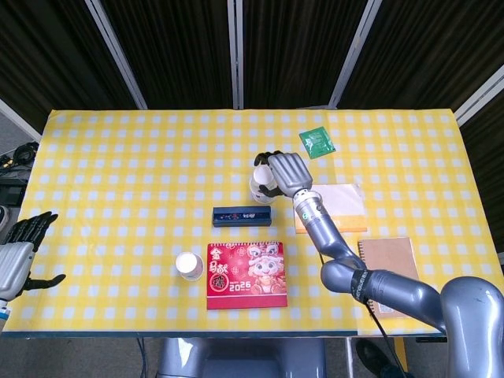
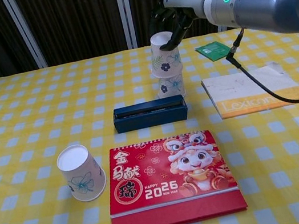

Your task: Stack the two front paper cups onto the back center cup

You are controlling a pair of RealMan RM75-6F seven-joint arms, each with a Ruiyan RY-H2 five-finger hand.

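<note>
Three paper cups total, all upside down. Nearest: one front cup (image 2: 81, 173) alone on the table (image 2: 17, 118), just left of the red 2026 calendar (image 2: 171, 180). Behind the calendar, one dark blue box (image 2: 150, 113). Behind that, the back center cup (image 2: 170, 85) with the second cup (image 2: 164, 55) on top of it, partly seated; right hand (image 2: 171, 20) has its fingers wrapped around the upper cup's top. Right side: one notepad with orange strip (image 2: 253, 91), one brown notebook (image 1: 390, 264) cut off at the frame edge in chest view, one green packet (image 2: 212, 50) at the back. Head view shows the upper cup's top between the fingers; chest view shows both cups clearly. Left hand (image 1: 17, 256) shows only in head view, at the table's near-left edge, fingers spread, holding nothing.
</note>
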